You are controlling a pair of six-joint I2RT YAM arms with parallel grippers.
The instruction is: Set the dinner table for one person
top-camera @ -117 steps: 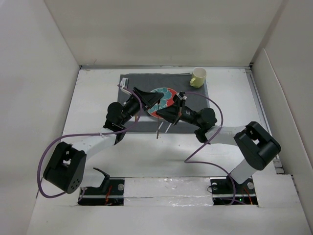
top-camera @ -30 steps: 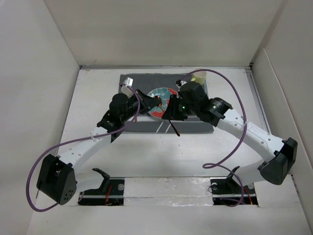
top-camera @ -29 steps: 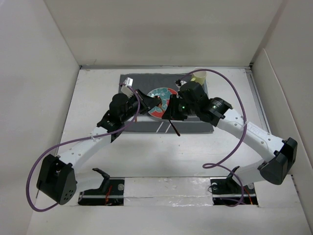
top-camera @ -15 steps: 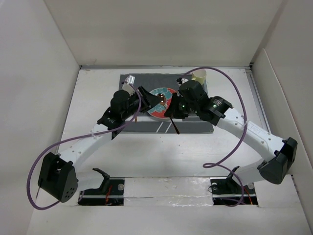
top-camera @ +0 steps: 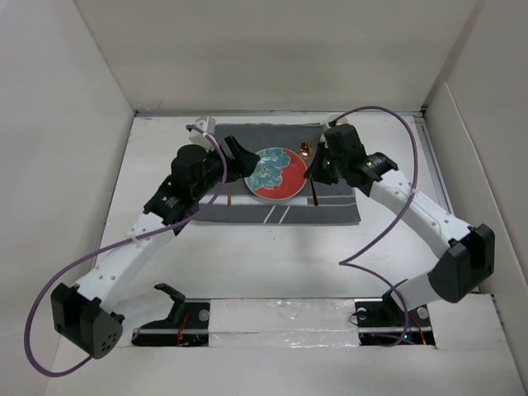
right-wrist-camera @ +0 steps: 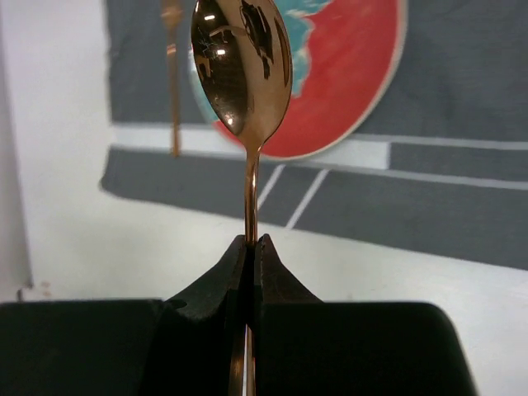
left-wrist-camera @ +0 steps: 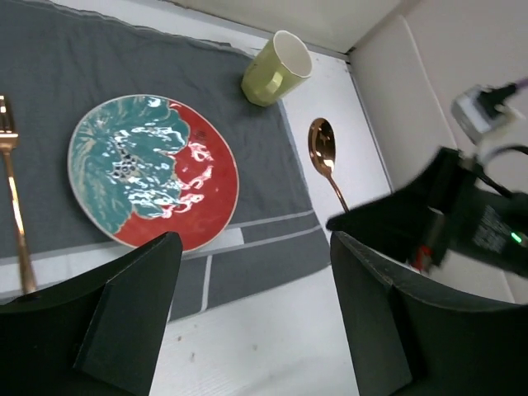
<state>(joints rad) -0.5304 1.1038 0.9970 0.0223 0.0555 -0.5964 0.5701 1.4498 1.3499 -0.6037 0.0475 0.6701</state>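
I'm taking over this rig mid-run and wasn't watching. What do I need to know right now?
Left gripper: open, empty, above the placemat near the plate.
Right gripper: shut on the spoon handle, spoon held up, right of the plate.
On the dinner table: placemat, plate on it, fork lying left of the plate, cup at the mat's far right corner.
Done: placemat, plate, fork, cup.
Left: lay the spoon right of the plate, release, pull both arms back.
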